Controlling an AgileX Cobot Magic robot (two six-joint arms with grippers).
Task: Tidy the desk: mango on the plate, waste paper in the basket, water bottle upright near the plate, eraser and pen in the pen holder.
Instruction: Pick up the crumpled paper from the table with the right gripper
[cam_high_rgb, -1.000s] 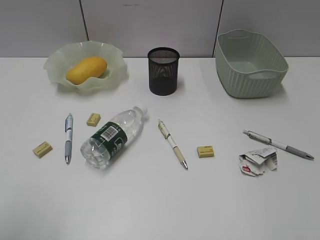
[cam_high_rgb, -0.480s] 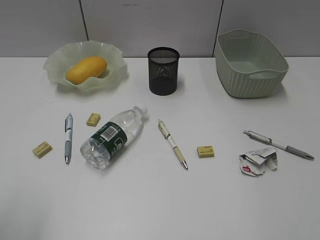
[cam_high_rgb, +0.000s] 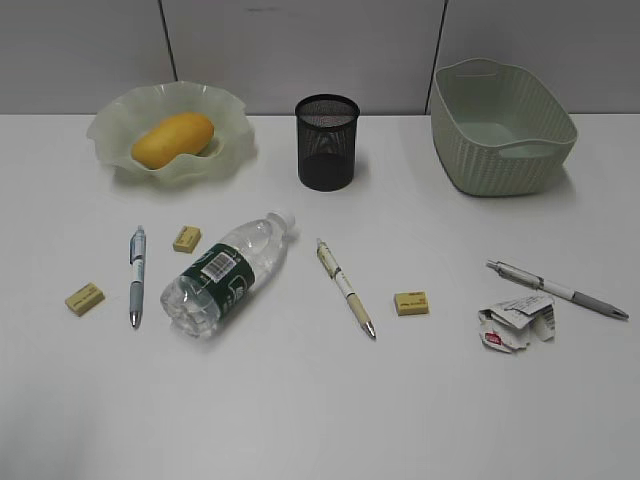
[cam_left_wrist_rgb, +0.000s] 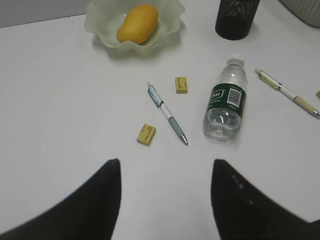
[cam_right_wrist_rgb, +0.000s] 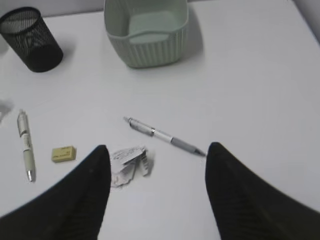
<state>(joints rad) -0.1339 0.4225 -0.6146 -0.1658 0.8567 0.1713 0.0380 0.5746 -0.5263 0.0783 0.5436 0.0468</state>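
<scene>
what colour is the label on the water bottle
Dark green with a white barcode, on the water bottle; clearest in the left wrist view.

Our left gripper (cam_left_wrist_rgb: 165, 200) as two broad matte black fingers (cam_left_wrist_rgb: 95, 210), smooth and tapering to rounded tips, our right gripper (cam_right_wrist_rgb: 156, 195) built alike, its black fingers (cam_right_wrist_rgb: 240, 205) faintly textured, no cables, screws or markings in our view

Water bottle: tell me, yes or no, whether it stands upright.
No, the water bottle lies on its side on the desk, cap toward the pen holder.
</scene>
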